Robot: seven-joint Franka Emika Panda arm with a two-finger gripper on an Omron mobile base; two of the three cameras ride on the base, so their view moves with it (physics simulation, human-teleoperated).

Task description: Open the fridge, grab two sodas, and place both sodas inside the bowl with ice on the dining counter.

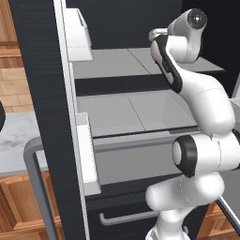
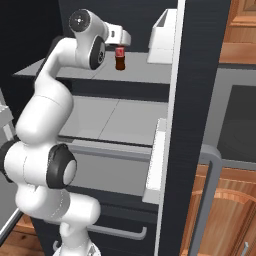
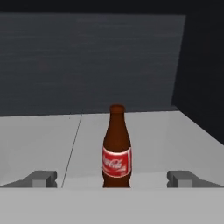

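On the pale grey upper fridge shelf: slim dark-brown, red-labelled soda bottle upright.
The two-finger gripper stands spread wide either side of it, not touching.

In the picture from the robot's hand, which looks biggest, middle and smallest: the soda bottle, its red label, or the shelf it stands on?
Largest to smallest, as they look in the hand view:
1. The fridge shelf, stretching across the whole picture.
2. The soda bottle, standing upright on it.
3. The red label, just a band around the bottle's lower part.
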